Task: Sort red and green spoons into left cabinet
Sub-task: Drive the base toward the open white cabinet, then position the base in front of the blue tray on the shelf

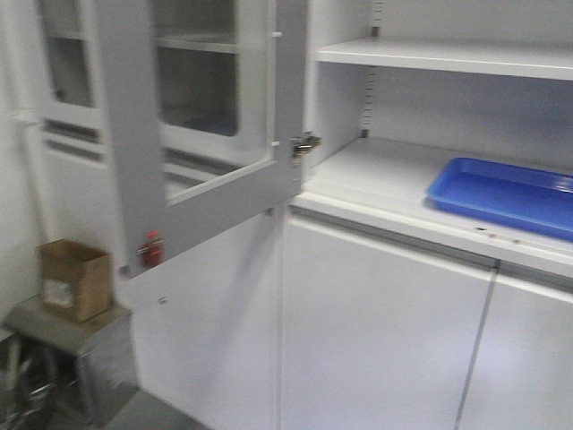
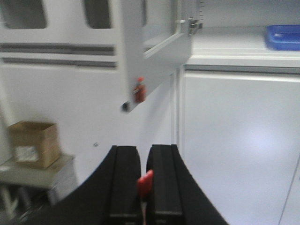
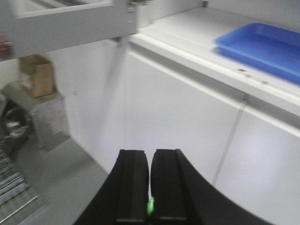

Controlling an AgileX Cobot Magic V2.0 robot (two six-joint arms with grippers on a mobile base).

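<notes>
1. L gripper [image 2: 144, 152]: jaws nearly closed, pinching red spoon [image 2: 145, 183]; only a small red bit shows btwn the pads. Thin hold, so a jolt could twist it or drop it.
2. R gripper [image 3: 150, 157]: same, clamped on green spoon [image 3: 150, 206], just a sliver seen. Same slip risk.
3. Ahead, up & right: cabinet [image 1: 376, 175] w/ blue tray [image 1: 501, 193] on its shelf. Both spoons are well short of it.
4. Open glass door [image 1: 206, 206] juts out on L side; L arm could clip it reaching in.
5. Views are blurred, so a misjudged reach could hit the shelf edge.
</notes>
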